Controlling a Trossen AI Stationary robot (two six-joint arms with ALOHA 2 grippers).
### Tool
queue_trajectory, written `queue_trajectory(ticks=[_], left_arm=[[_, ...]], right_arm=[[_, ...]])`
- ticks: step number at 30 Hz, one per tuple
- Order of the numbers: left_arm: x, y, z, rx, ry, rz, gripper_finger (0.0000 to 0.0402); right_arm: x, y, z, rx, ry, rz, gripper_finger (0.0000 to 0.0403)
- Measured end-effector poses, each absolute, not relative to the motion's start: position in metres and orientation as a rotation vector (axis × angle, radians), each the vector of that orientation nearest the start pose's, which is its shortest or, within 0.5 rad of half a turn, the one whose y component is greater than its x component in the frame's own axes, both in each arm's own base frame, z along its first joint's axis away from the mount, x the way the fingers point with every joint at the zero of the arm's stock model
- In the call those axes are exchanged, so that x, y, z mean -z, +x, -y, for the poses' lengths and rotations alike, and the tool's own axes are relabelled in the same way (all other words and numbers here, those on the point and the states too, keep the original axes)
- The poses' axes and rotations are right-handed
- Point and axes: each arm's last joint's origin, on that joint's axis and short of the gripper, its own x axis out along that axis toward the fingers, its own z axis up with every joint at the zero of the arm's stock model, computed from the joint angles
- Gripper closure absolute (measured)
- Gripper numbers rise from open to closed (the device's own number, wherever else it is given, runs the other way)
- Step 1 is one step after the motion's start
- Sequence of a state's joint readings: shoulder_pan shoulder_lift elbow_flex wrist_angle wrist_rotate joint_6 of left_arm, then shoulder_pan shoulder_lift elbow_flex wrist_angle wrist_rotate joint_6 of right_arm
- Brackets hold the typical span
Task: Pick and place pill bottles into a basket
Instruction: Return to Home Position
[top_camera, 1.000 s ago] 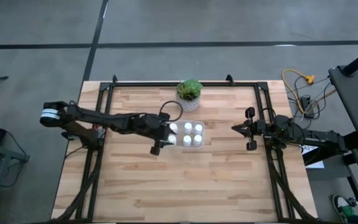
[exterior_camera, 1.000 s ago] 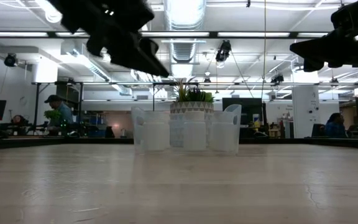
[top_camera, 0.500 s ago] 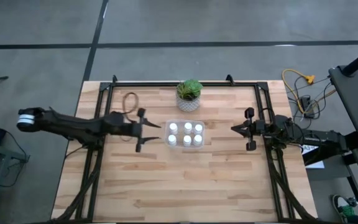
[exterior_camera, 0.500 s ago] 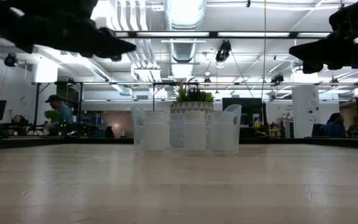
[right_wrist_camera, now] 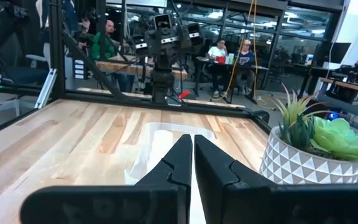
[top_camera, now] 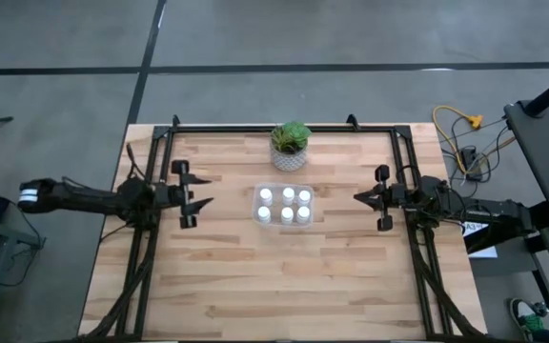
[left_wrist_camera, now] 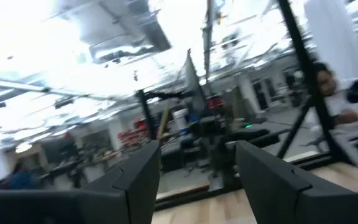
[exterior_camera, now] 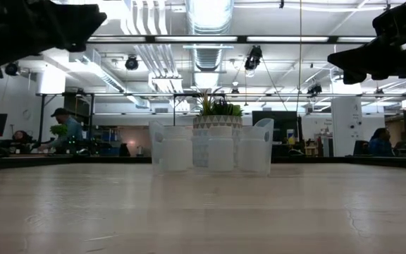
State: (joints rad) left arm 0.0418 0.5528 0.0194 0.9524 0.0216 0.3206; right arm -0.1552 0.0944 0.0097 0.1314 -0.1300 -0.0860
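The left arm has drawn back from the basket (top_camera: pixel 254 204), the left gripper (top_camera: pixel 201 197) partly open and empty. The basket, now well ahead of it, holds all six pill bottles (top_camera: pixel 288 194), so the job looks finished. The right gripper (top_camera: pixel 360 197) waits opposite, closed on nothing. The counter (top_camera: pixel 284 276) is pale wood, and people sit in the workshop beyond.

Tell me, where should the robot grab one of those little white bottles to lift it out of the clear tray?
Probably by the round cap of the pill bottle, coming straight down. All six stand upright, packed in two rows inside the basket, so neighbours and low walls block its sides. The left end effector and right end effector wait near the table's sides.
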Motion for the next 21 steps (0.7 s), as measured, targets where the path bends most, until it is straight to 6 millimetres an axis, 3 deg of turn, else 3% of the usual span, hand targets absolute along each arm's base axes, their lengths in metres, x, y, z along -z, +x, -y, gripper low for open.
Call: queue_trajectory(ticks=[21], left_arm=[[-0.208, 0.093, -0.005, -0.144, 0.317, 0.424, 0.021]], right_arm=[[-0.172, 0.102, 0.012, 0.027, -0.093, 0.046, 0.0394]])
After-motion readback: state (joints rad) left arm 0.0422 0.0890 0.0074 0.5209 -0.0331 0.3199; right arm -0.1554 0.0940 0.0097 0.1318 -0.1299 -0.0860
